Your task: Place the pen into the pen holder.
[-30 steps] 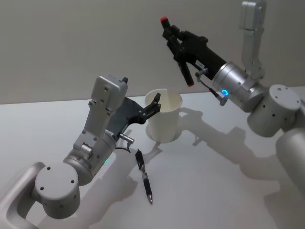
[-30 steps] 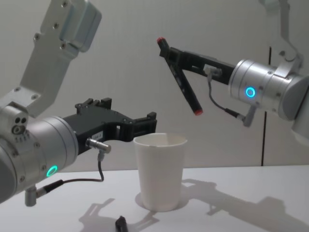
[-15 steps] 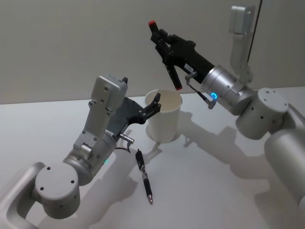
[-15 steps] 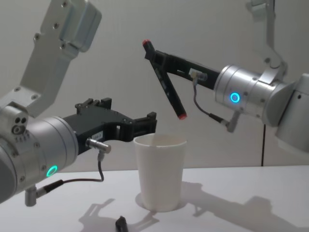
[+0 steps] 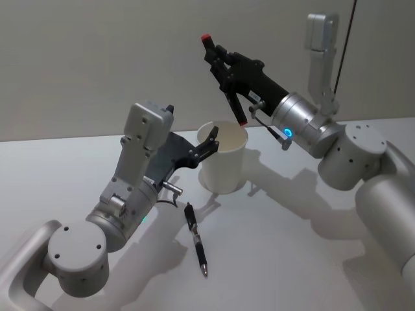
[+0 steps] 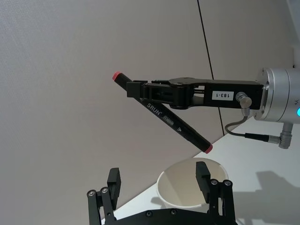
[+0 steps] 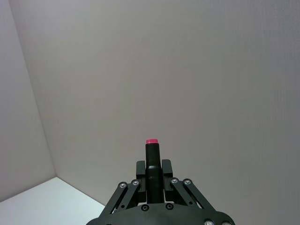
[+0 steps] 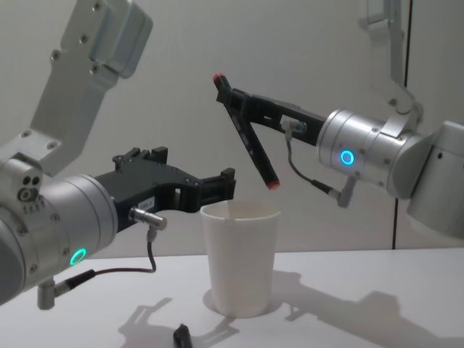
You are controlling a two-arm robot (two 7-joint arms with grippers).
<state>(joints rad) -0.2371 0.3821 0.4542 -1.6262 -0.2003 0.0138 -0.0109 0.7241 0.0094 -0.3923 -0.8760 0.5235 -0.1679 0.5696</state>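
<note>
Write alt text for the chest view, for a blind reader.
The right claw holds a black marker pen with red ends tilted, its lower tip just above the rim of a white paper cup on a white table. The left claw, open, hovers beside the cup's rim.

A white table (image 5: 292, 259) meets a plain grey wall (image 5: 97, 58) — a thin dark line (image 5: 346, 39) runs down it.

The pen holder (image 8: 241, 261) looks matt paper, the pen (image 8: 258, 156) smooth plastic.
</note>
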